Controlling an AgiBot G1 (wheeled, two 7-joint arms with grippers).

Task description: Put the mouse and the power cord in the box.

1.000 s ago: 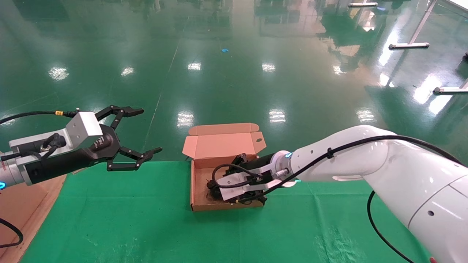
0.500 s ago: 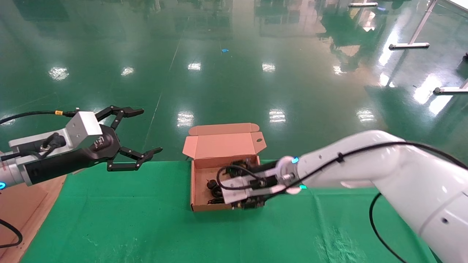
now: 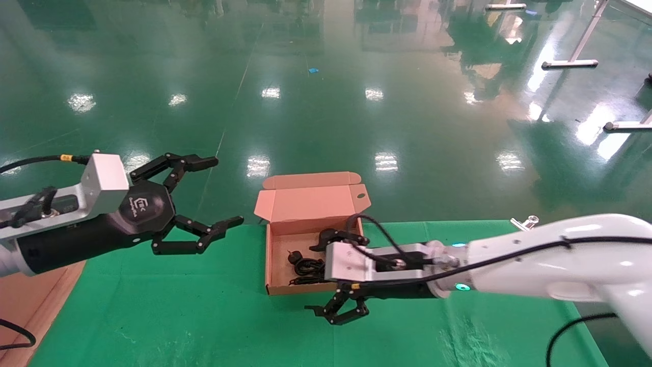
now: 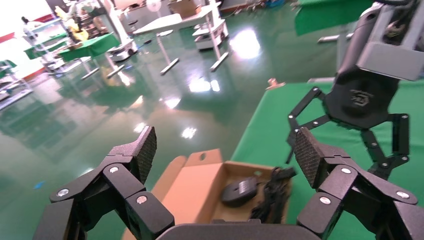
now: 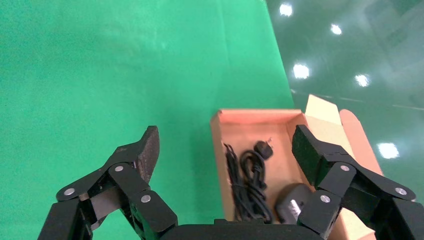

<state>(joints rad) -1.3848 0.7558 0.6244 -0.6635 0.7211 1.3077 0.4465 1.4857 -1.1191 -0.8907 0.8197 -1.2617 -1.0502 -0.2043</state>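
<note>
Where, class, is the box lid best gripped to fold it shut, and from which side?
Grip the lid at its free far edge, coming from above with the open left hand: it lies folded back, hinged at the box's far wall.

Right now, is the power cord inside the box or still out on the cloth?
Inside. The power cord lies coiled on the floor of the open box, beside the mouse. The right gripper is open and empty.

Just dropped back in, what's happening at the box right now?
The mouse and the power cord both lie inside the box, whose lid is open. The right gripper is open and empty beside the box's near corner. The left gripper hangs open off to the left, holding nothing.
</note>
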